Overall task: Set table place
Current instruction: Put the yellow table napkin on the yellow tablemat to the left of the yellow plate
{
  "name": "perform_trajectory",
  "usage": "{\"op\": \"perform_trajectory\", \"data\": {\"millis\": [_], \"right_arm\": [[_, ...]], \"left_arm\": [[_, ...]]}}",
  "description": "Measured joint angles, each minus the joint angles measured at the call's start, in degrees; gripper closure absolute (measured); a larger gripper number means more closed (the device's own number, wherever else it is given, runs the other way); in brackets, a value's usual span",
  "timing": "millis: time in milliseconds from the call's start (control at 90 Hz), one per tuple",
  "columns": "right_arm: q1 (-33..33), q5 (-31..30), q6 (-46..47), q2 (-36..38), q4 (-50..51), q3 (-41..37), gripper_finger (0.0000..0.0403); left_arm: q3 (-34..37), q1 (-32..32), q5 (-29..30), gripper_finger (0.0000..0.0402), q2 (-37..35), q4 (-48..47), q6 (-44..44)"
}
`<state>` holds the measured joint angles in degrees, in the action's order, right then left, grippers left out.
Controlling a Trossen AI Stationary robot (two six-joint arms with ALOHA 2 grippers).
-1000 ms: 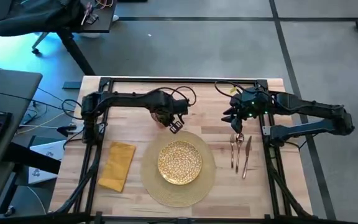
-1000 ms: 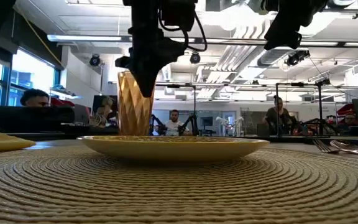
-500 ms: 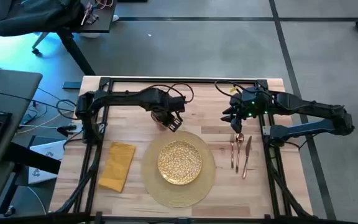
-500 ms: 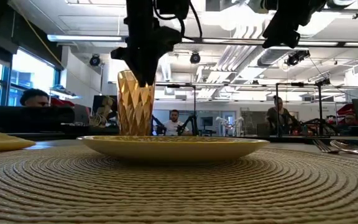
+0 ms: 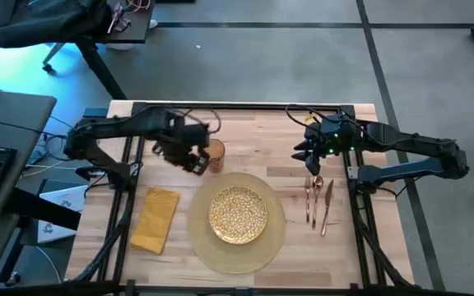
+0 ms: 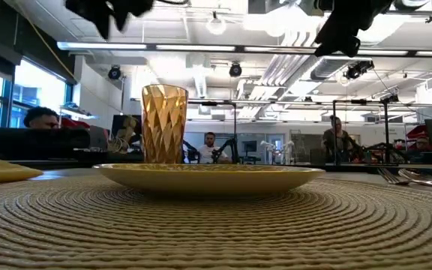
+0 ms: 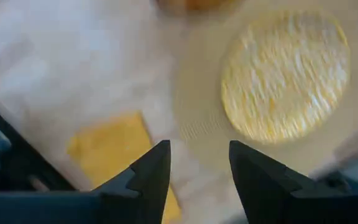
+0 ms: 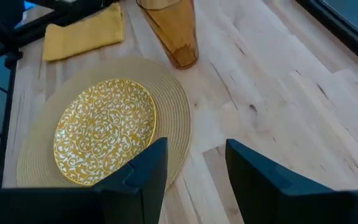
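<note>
— Where does the placemat lie?
— Flat on the wooden tabletop, toward the near edge, with the gold patterned plate resting at its middle.

— And the amber glass?
— Upright on the wood, just beyond the placemat's far left rim, free of any grip.

— What about the left pincer?
— It hangs just beside the glass, on its left, fingers spread with nothing between them; its wrist camera looks down on the mat, the plate and the yellow napkin.

— The napkin is where?
— Left of the placemat, apart from it.

— And the right pincer?
— Raised over the far right of the tabletop, fingers spread and empty, just beyond the cutlery that lies right of the placemat.
</note>
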<state>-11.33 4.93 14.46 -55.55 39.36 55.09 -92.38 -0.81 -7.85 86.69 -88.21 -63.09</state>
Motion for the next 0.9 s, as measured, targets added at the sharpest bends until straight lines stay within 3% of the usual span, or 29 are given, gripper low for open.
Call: {"op": "perform_trajectory", "data": {"millis": [156,278,511,700,900], "right_arm": [[0.0,0.0,0.07,0.0,-1.73,0.0,0.0258],[0.0,0.0,0.17,0.0,-1.96,0.0,0.0258],[0.0,0.33,-0.81,0.0,-1.93,0.0,0.0258],[0.0,1.79,3.73,0.0,-1.93,0.0,0.0258],[0.0,1.81,8.15,0.0,-4.8,0.0,0.0258]], "left_arm": [[9.41,-9.64,-0.92,0.0272,-0.5,3.02,-11.53],[19.22,-13.45,0.25,0.0281,-0.28,6.19,-15.77],[37.1,-11.63,-0.27,0.026,-0.28,24.45,-15.79],[45.9,-10.32,0.03,0.0244,-0.28,34.62,-14.89],[51.99,-10.5,0.55,0.0278,-0.44,40.07,-14.54]]}}
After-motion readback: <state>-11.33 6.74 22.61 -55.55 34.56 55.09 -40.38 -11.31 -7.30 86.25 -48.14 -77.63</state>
